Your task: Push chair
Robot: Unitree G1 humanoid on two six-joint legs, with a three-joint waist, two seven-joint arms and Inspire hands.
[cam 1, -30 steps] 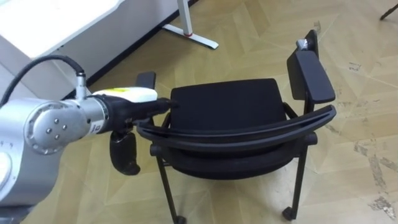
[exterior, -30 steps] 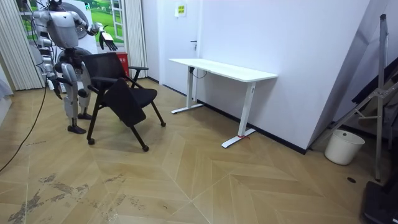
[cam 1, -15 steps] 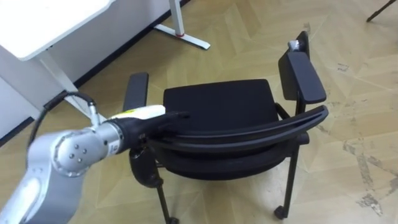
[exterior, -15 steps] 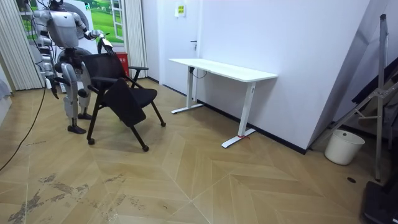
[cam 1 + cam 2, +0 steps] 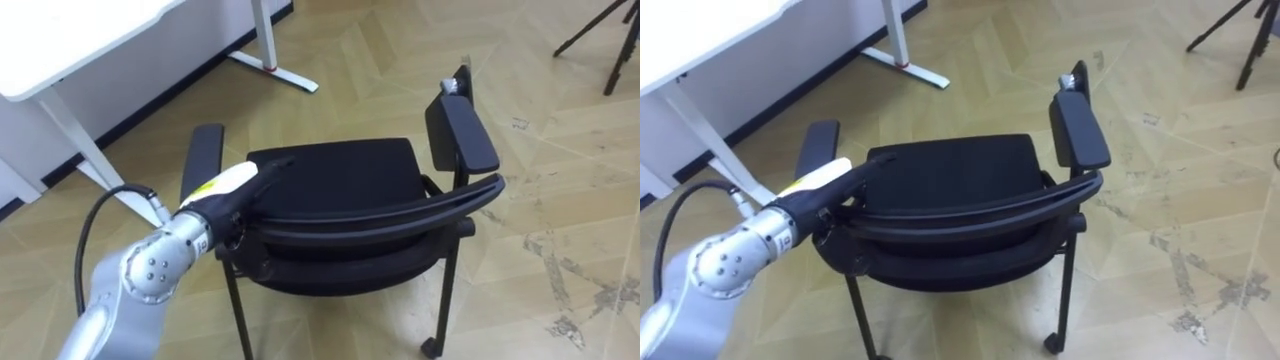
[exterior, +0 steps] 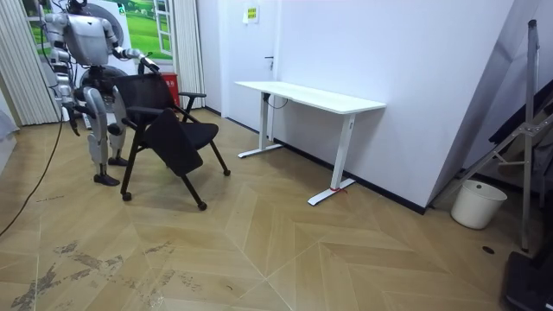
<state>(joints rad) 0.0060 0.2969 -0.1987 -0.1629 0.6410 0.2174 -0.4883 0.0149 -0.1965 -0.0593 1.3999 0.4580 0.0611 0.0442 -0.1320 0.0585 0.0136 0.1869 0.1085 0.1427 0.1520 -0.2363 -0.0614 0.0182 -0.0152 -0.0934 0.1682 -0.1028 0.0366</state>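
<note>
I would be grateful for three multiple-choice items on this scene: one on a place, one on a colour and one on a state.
1. Where does the robot's left hand lie?
A. on the white desk
B. on the left end of the backrest
C. on the right armrest

2. What colour is the seat?
A. red
B. white
C. black

3. How is the chair placed?
A. standing on its legs
B. lying on its side
C. upside down

Answers:
1 B, the hand rests on the curved top rail at its left end.
2 C, the seat pad is black like the backrest.
3 A, its legs reach down to the wooden floor and the seat faces up.
</note>
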